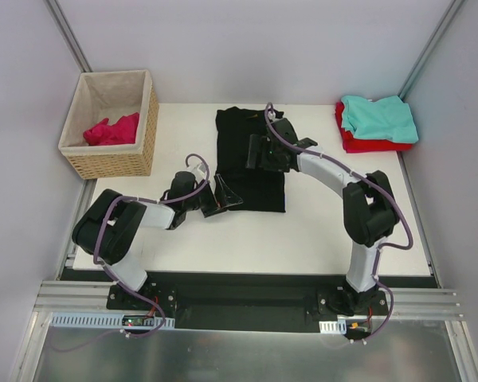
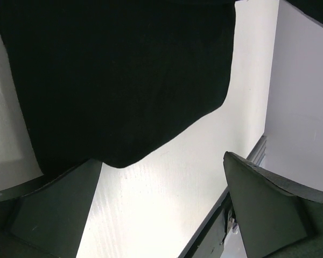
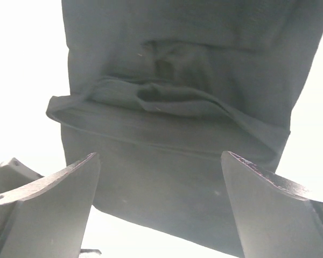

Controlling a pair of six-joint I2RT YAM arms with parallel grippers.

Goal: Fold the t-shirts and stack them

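Black t-shirt (image 1: pixel 255 191) lies flat on the counter (image 1: pixel 327 231), its near corner just ahead of the left fingers (image 2: pixel 54 209), spread wide and empty. The right fingers (image 3: pixel 269 215), equally wide, hover over its middle, holding nothing.

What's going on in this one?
Two robot arms hover over a long black cloth t-shirt lying on the white table. The left tool and right tool are open, holding nothing. A teal t-shirt lies on a red one at the far right corner; a crumpled pink one sits in the woven wicker basket.
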